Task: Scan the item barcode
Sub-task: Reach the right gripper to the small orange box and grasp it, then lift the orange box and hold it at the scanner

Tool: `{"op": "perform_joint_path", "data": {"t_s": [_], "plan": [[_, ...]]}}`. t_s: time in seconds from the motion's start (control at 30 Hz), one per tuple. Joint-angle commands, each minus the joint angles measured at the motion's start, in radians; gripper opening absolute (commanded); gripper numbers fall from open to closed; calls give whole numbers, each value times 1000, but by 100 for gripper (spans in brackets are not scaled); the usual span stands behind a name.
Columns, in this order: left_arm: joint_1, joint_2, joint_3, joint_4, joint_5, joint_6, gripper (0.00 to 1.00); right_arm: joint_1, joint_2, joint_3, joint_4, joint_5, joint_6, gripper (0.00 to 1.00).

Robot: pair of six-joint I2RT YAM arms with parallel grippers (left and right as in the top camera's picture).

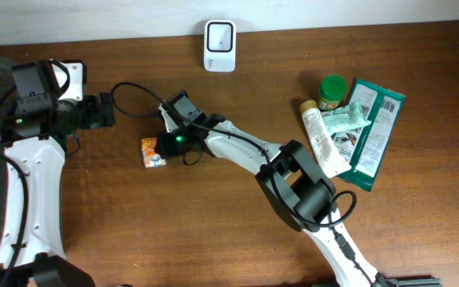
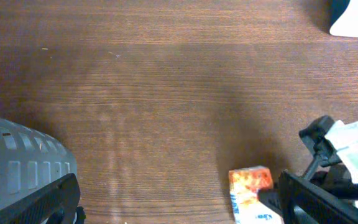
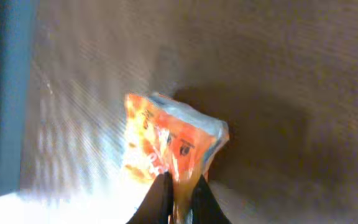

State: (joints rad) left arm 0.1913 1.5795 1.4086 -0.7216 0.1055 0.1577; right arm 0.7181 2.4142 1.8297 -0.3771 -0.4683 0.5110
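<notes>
The overhead camera looks straight down from high above the table (image 1: 213,247), wide enough to take in both arms, the white scanner (image 1: 219,45) at the far edge and the orange packet (image 1: 153,151) left of centre. The left wrist camera sits low and looks slantwise across the wood, catching that same packet at its lower right and a corner of the scanner at top right. The right wrist camera is close above the packet, which fills mid-frame, with the right gripper (image 3: 178,198) at the bottom edge.

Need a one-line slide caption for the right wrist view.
Right claw pinched shut on the edge of an orange packet, wooden table behind.
</notes>
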Motion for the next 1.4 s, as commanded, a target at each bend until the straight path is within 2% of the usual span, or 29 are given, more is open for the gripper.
{"op": "perform_joint_path", "data": {"t_s": [0.0, 0.07, 0.1, 0.13, 0.23, 0.3, 0.33, 0.43, 0.5, 0.53, 0.6, 0.73, 0.77, 0.9, 0.93, 1.0, 1.07, 1.1, 1.2, 1.27, 1.37], "plan": [[3, -3, -1, 1, 11, 13, 99, -105, -130, 7, -203, -48, -166, 4], [3, -3, -1, 1, 11, 13, 99, -197, -212, 7, -476, -82, -444, 4], [3, -3, -1, 1, 11, 13, 99, -211, -212, 7, -526, -82, -512, 4], [3, -3, -1, 1, 11, 13, 99, -230, -204, 6, -608, -81, -644, 4], [3, -3, -1, 1, 11, 13, 99, -242, -168, 6, -645, -43, -859, 4], [3, -3, -1, 1, 11, 13, 99, -243, -164, 6, -649, -21, -866, 50], [3, -3, -1, 1, 11, 13, 99, -246, -164, 6, -649, -13, -810, 54], [3, -3, -1, 1, 11, 13, 99, -280, -161, 2, -668, -4, -575, 52], [3, -3, -1, 1, 11, 13, 99, -282, -161, -57, -656, 8, -372, 40], [3, -3, -1, 1, 11, 13, 99, -279, -161, -90, -634, 8, -314, 37], [3, -3, -1, 1, 11, 13, 99, -274, -161, -158, -573, 3, -263, 34], [3, -3, -1, 1, 11, 13, 99, -274, -161, -187, -538, -49, -259, 32], [3, -3, -1, 1, 11, 13, 99, -275, -161, -186, -529, -82, -258, 29], [3, -3, -1, 1, 11, 13, 99, -245, -161, -206, -488, 5, -118, 27], [3, -3, -1, 1, 11, 13, 99, -240, -161, -225, -460, 13, -109, 23], [3, -3, -1, 1, 11, 13, 99, -240, -161, -233, -472, 64, -109, 4], [3, -3, -1, 1, 11, 13, 99, -246, -163, -232, -486, 30, -119, 4], [3, -3, -1, 1, 11, 13, 99, -256, -172, -222, -481, -127, -251, 4], [3, -3, -1, 1, 11, 13, 99, -305, -284, -199, -497, -479, -485, 4], [3, -3, -1, 1, 11, 13, 99, -333, -368, -199, -497, -705, -581, 4], [3, -3, -1, 1, 11, 13, 99, -353, -385, -199, -475, -988, -641, 4]]}}
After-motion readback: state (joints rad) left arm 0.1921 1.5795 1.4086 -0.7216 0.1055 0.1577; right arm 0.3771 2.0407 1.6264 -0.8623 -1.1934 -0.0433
